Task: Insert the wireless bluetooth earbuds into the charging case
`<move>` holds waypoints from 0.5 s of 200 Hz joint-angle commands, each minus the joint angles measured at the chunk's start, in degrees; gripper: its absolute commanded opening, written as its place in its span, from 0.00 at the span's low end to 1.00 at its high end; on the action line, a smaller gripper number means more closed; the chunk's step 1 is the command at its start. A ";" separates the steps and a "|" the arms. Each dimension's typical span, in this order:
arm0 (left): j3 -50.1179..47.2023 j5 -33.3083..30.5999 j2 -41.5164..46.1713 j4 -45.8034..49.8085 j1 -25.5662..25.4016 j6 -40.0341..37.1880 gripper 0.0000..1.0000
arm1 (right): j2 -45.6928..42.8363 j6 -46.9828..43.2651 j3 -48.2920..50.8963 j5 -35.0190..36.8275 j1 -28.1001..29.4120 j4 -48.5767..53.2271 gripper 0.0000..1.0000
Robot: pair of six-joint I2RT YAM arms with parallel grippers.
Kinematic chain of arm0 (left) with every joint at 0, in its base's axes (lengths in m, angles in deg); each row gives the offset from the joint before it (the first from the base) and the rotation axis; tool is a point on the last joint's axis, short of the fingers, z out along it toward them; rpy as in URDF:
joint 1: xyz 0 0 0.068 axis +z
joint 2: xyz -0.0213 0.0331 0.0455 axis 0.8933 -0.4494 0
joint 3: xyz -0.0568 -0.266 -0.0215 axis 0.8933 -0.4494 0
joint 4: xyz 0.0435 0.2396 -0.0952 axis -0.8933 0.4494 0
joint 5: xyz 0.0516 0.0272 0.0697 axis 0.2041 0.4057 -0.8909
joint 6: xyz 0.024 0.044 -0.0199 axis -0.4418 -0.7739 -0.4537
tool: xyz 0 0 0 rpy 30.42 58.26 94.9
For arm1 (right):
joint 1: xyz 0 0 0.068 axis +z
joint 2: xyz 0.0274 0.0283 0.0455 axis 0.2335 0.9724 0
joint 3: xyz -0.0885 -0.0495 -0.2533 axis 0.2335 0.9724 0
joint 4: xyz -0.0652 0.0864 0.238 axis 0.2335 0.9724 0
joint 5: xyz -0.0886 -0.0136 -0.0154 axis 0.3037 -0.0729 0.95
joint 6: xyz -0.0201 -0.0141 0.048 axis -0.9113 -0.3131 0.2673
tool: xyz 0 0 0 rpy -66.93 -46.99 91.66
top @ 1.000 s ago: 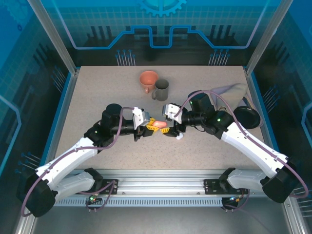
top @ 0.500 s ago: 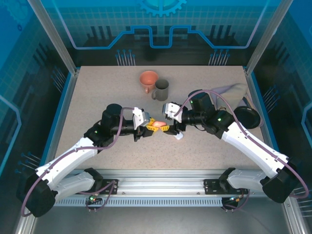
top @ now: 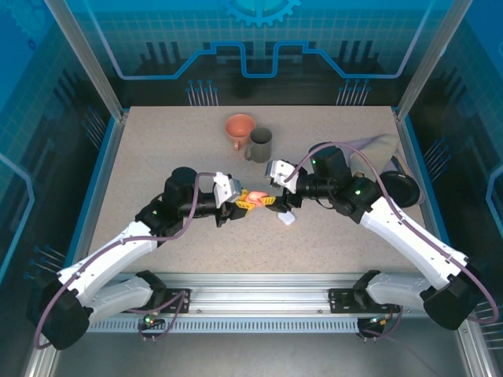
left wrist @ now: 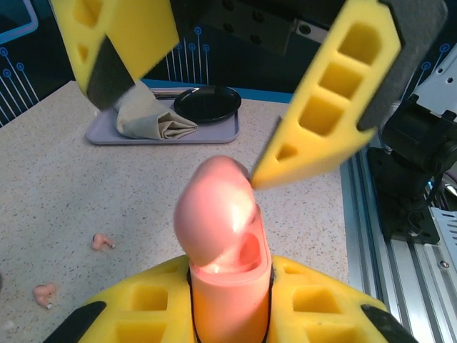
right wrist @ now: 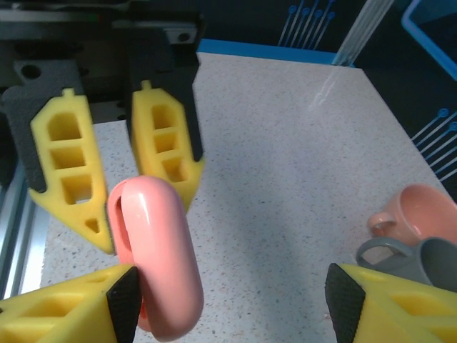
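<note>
Right now my left claw (left wrist: 228, 304) is clamped on the salmon-pink charging case (left wrist: 223, 250), holding it off the table (top: 157, 157) with the hinged lid tipped partly up. I judge I hold it this way so the sockets face my other arm and the case cannot skid while it is being worked on.

My right claw (right wrist: 232, 286) stands with its jaws wide apart and grips nothing. One of its yellow fingertips (left wrist: 265, 170) sits right at the lid's edge, which looks to me like a nudge to lever the lid fully open.

Neither arm has an earbud. Two pink earbuds (left wrist: 101, 241) lie loose on the table, well apart from the case, so nothing has gone in yet and the lid comes first. Near my right claw a small white object (top: 287, 219) rests on the table; it is probably the other case, though it is too small in the top view for me to be sure.

The pink cup (top: 240, 128) and grey mug (top: 259, 144) stand together further back, and a folded cloth (left wrist: 150, 120) and a black dish (left wrist: 207, 104) share a tray (left wrist: 100, 134), all out of the way.

I can read no brand, label or writing on anything.
</note>
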 commanded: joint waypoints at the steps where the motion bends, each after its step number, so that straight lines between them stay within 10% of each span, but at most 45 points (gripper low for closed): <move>1: 1.64 2.52 0.65 0.02 -0.51 -1.33 0.00 | -0.95 1.68 -0.30 2.45 -1.11 -2.56 0.71; 61: 0.86 0.92 1.02 -0.93 -0.44 -0.93 0.00 | -3.84 4.65 1.56 1.86 -4.01 -3.75 0.73; 100: -1.88 -1.38 3.12 -3.15 -0.49 -0.17 0.00 | -9.43 8.75 6.96 6.27 -7.26 -6.82 1.00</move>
